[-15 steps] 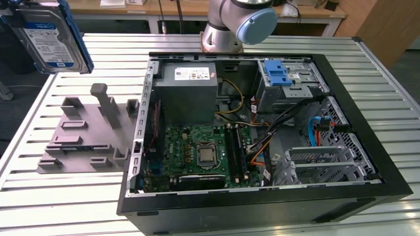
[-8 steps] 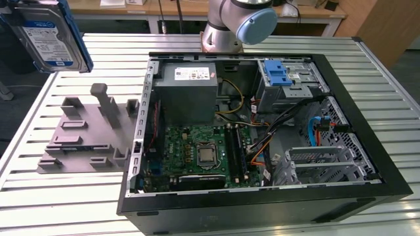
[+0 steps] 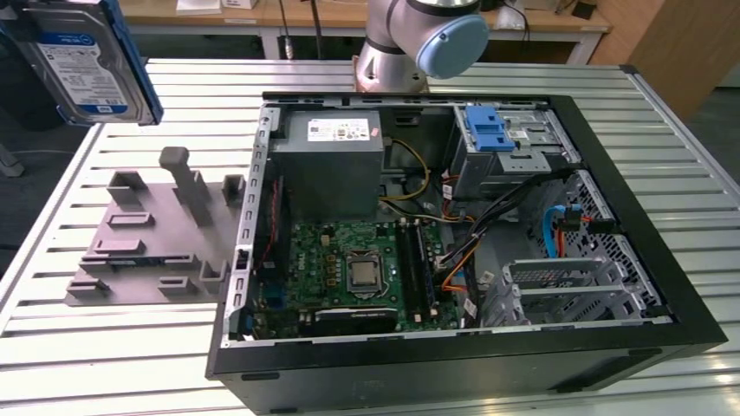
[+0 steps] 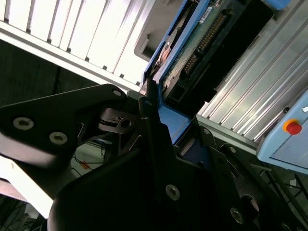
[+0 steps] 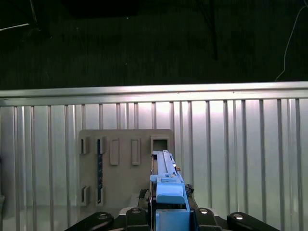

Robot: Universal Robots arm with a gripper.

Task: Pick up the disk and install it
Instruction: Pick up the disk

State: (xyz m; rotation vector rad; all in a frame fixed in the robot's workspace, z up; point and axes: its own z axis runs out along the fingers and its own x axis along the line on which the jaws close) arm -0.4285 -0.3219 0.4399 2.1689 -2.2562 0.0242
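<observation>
You have the disk off the table and hanging in the air over the grey fixture. In the exterior view it stands on end. Its long axis runs up and down with a slight lean, and its flat white-and-blue labelled face is turned toward that camera. In the first wrist view you sight along the disk's thin edge, which is lined with smooth blue plastic, and its long axis points away from the wrist toward the fixture below. The gripper is pinched onto the disk: in the second wrist view its black fingers press on either side of the blue frame, with the green circuit board and a row of connector pins showing on the disk's underside. The fixture is a matte grey plastic slab with upright posts and rectangular slots. It sits on a ribbed, shiny metal table. An open black computer case lies just beside the fixture, on the exterior view's right. Beyond the fixture, past the case's far edge, stands the silver arm with its pale blue joint cap.
</observation>
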